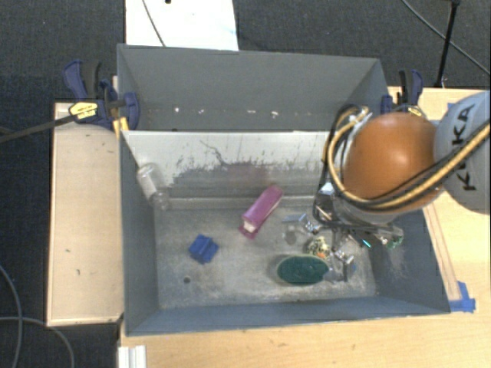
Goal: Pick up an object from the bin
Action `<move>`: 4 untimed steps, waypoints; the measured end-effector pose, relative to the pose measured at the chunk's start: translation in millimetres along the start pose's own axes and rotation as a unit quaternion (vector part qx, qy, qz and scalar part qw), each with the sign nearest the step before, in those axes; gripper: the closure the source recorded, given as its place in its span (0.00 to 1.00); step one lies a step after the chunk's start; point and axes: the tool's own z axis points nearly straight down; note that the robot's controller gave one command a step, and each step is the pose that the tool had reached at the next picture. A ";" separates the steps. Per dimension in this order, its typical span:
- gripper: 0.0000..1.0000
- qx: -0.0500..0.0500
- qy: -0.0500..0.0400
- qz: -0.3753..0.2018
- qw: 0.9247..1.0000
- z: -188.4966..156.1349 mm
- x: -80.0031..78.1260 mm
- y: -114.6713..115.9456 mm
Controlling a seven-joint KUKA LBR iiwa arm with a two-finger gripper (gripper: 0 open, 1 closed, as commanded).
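My gripper [330, 253] hangs low over the bin's right half, under the orange dome. A dark green oval thing [300, 271] lies flat on the floor just left of and below the fingertips, touching or nearly touching them. A pink-purple oblong block [261, 209] lies tilted in the middle of the bin, up and to the left of the gripper. Nothing is visibly held between the fingers.
A small blue block [202, 248] lies on the floor at the left. A clear plastic tube [152, 185] rests against the left wall near the back. The arm and its cables cover the bin's right side.
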 end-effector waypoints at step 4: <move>1.00 0.005 -0.001 -0.312 0.950 -4.0 43.1 -61.4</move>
